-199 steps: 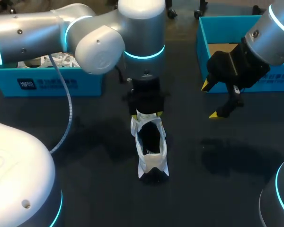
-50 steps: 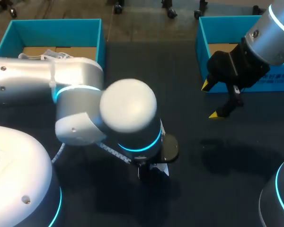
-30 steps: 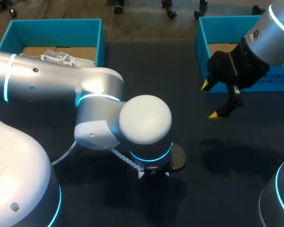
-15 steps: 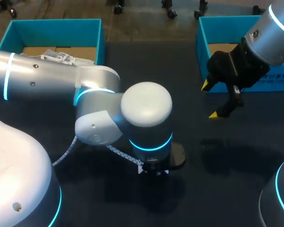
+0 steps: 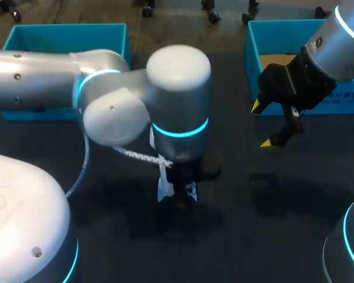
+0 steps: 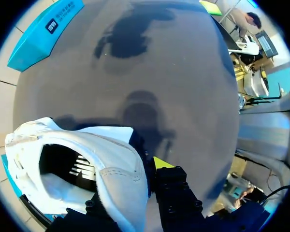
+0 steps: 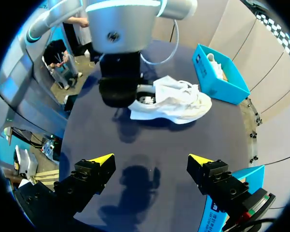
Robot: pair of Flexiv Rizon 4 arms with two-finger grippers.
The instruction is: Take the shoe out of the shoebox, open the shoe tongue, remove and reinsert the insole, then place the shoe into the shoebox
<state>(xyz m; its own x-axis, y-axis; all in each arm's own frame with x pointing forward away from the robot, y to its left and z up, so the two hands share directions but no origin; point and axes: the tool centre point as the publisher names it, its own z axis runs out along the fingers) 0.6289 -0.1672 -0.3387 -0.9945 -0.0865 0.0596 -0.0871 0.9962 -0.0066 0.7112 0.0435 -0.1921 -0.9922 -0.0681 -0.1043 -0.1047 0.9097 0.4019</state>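
A teal cardboard shoebox stood behind and to the left of the white mesh shoe, partly hidden by the silver left arm. The shoe was upright over the dark table, outside both boxes. The left gripper was clamped on the shoe's collar, with one yellow tip showing outside the wall. Well to the right of the shoe, the right gripper hung wide open, holding nothing, just in front of a second teal shoebox.
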